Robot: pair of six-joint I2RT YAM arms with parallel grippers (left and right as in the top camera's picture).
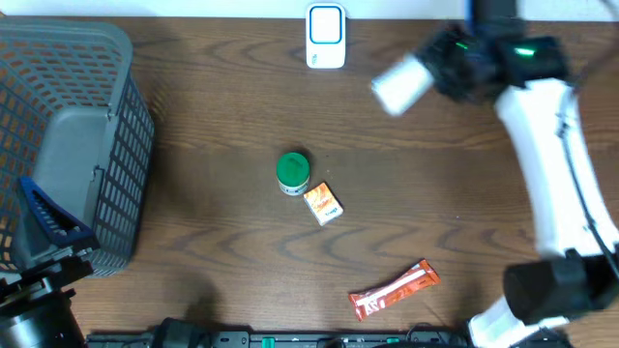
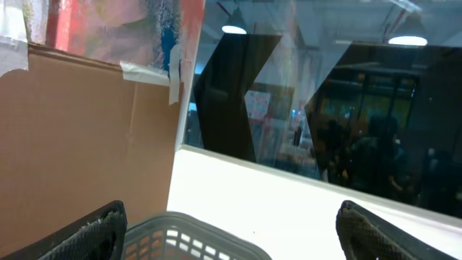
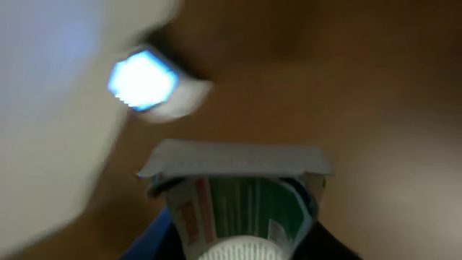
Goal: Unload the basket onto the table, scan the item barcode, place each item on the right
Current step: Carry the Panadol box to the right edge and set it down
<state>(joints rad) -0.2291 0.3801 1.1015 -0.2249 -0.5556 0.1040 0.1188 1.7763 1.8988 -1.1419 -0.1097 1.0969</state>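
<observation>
Right tool (image 1: 430,70), partly closed on the white-and-green item (image 1: 399,85) at upper right of the overhead frame, holds its long axis pointing down-left, below the scanner (image 1: 326,36), which stands near, up and leftward, at top centre.

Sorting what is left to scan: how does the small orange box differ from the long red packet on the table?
The orange box is short and blocky; the red packet is long, flat and narrow. The box lies mid-table beside the green-lidded jar; the packet lies alone, nearer the robot's edge. Both lie slanted on the table, unheld.
</observation>
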